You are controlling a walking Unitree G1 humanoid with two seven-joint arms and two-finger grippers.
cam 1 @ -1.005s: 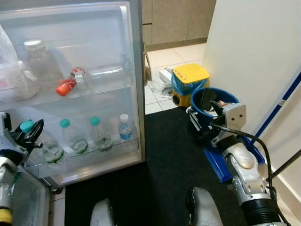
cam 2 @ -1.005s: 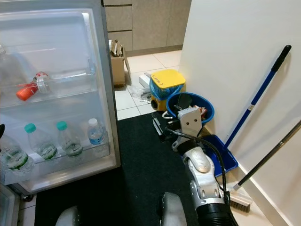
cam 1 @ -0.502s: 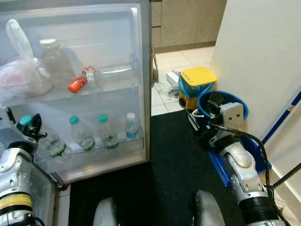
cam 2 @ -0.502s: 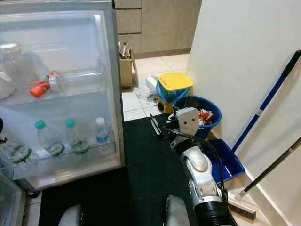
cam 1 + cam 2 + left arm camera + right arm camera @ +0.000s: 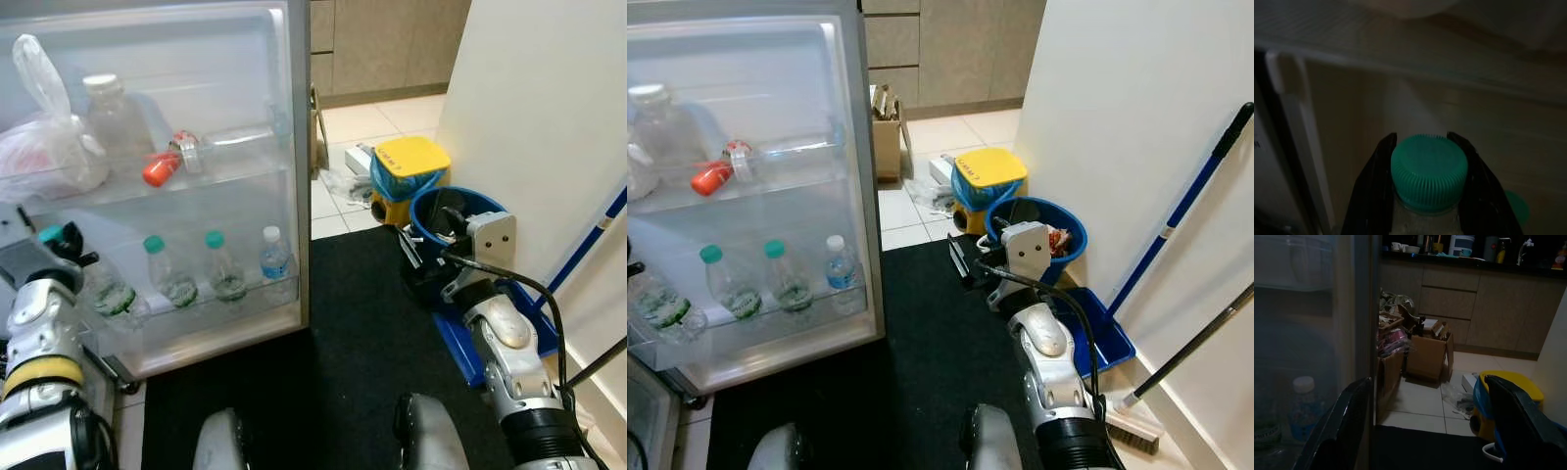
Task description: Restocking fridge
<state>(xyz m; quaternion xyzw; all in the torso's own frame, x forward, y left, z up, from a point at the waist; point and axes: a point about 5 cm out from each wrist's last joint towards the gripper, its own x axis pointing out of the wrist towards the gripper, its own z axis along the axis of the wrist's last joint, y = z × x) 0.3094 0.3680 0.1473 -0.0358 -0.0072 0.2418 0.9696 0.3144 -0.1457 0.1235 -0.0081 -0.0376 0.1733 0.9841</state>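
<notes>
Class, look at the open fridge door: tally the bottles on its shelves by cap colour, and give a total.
green-capped bottle: 3
white-capped bottle: 2
orange-capped bottle: 1
Total: 6

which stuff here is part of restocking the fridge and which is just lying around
Part of the job:
left gripper, jaws shut on a green-capped bottle
fridge door
lower door shelf with four bottles

Just lying about:
yellow bin
blue bucket
blue dustpan
cardboard box
right gripper, open and idle
</notes>
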